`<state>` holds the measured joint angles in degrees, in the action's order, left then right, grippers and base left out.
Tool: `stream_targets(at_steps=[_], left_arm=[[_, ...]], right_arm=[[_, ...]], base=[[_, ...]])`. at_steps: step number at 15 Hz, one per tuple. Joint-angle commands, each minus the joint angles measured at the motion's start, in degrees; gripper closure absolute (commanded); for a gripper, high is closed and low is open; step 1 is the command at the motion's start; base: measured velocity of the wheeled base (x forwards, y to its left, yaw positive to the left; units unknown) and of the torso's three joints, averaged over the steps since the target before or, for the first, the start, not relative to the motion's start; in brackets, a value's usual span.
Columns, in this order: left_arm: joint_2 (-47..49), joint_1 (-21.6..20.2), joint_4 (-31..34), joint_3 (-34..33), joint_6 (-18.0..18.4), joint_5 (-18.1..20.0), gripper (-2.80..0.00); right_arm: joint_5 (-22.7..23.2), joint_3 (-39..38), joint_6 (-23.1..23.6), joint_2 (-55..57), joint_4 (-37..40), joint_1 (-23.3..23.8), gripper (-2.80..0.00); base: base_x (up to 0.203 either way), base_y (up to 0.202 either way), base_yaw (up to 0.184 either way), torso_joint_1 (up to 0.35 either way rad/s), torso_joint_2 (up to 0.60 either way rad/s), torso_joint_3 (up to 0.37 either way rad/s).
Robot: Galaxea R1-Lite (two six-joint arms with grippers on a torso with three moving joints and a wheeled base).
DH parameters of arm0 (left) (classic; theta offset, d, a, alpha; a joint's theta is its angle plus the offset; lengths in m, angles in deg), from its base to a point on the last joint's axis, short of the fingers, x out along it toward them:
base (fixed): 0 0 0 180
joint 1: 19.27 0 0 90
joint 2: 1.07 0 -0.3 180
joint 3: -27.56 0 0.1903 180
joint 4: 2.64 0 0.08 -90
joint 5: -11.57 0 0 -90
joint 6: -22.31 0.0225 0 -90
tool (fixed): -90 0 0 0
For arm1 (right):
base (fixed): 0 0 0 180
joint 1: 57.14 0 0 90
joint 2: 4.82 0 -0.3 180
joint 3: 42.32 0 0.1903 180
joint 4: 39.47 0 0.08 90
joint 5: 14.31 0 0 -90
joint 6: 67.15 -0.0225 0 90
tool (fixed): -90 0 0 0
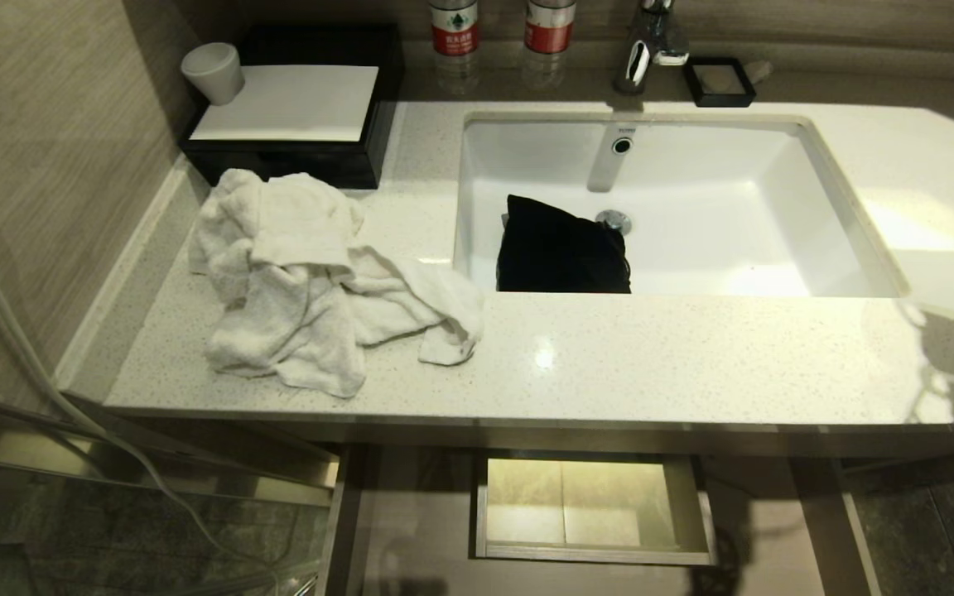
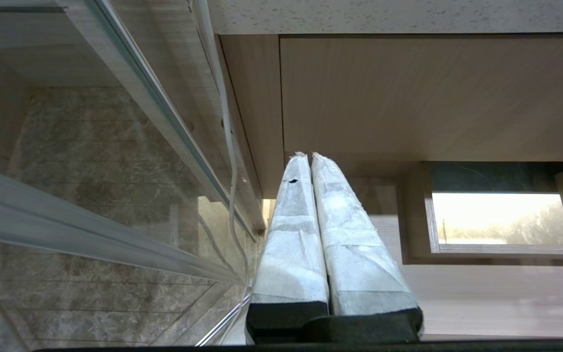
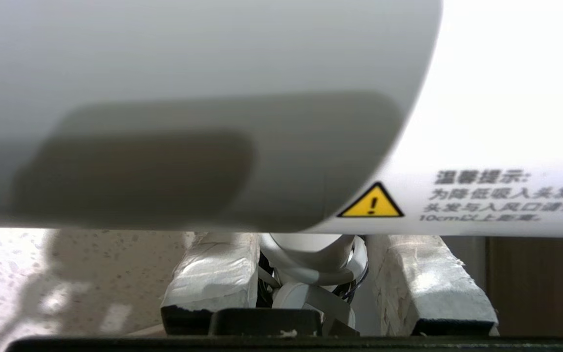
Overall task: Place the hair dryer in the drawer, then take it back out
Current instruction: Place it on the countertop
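Right gripper (image 3: 311,274) jaws clamped on the hair dryer (image 3: 188,112) handle, carried just over the table (image 3: 8,264) edge toward or from the open drawer (image 1: 411,530) below; left gripper (image 2: 311,234) parked low, jaws closed.

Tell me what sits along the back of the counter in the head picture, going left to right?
White cup → black box → two water bottles → faucet → small black tray.
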<state>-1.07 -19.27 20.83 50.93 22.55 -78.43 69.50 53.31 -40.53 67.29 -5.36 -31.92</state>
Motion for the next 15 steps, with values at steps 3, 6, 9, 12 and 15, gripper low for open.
stream_targets(at_steps=[3,6,9,12,15], left_arm=[[0.00,0.00,-0.01,-0.09,0.02,0.00,0.00],[0.00,0.00,-0.01,-0.09,0.02,0.00,0.00],[0.00,0.00,-0.01,-0.09,0.02,0.00,0.00],[0.00,0.00,-0.01,-0.09,0.02,0.00,0.00],[0.00,0.00,-0.01,-0.09,0.02,0.00,0.00]], right_arm=[[4.47,3.17,4.78,5.83,0.42,0.00,0.00],[10.02,7.76,7.85,12.31,0.40,0.11,0.00],[11.90,10.85,8.77,16.48,0.66,0.85,0.00],[14.13,16.30,10.23,22.08,1.52,1.73,0.00],[19.05,20.25,15.15,26.76,4.05,4.63,0.00]], base=[[0.000,0.000,0.000,0.000,0.00,0.000],[0.000,0.000,0.000,0.000,0.00,0.000],[0.000,0.000,0.000,0.000,0.00,0.000],[0.000,0.000,0.000,0.000,0.00,0.000],[0.000,0.000,0.000,0.000,0.00,0.000]])
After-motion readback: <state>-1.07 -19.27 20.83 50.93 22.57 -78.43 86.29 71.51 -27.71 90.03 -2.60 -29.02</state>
